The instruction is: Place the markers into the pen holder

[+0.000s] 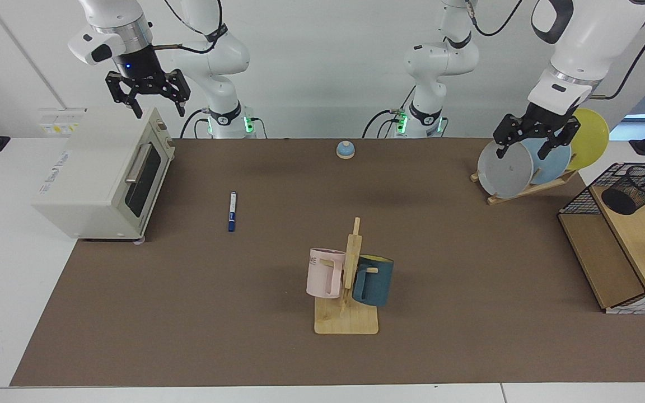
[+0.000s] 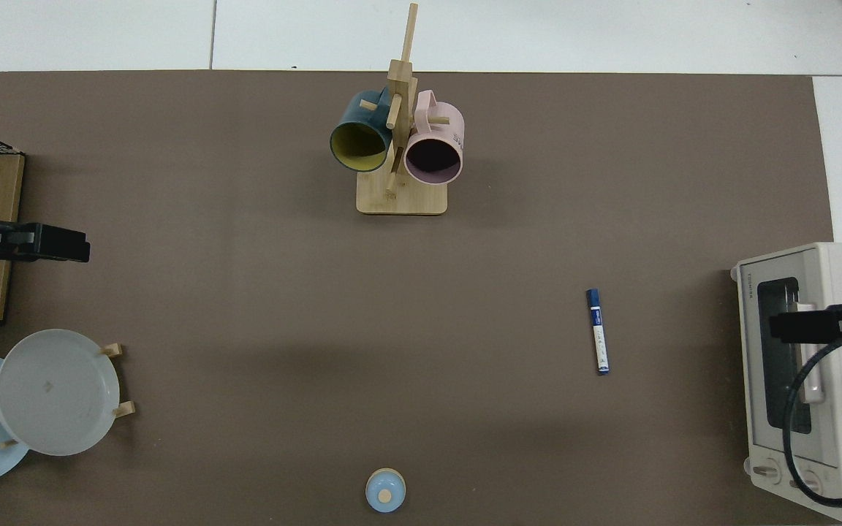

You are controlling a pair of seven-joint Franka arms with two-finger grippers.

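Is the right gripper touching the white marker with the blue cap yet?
Apart. In the facing view the right gripper hangs open above the white toaster oven, while the marker lies alone on the brown mat, bare mat between them.

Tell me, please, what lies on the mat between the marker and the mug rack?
Nothing lies there. In both the top view and the facing view, the stretch between the marker and the mug rack is bare brown mat.

White marker [image 1: 232, 211], blue cap — black mesh pen holder [image 1: 634, 189] — brown mat [image 1: 188, 291].
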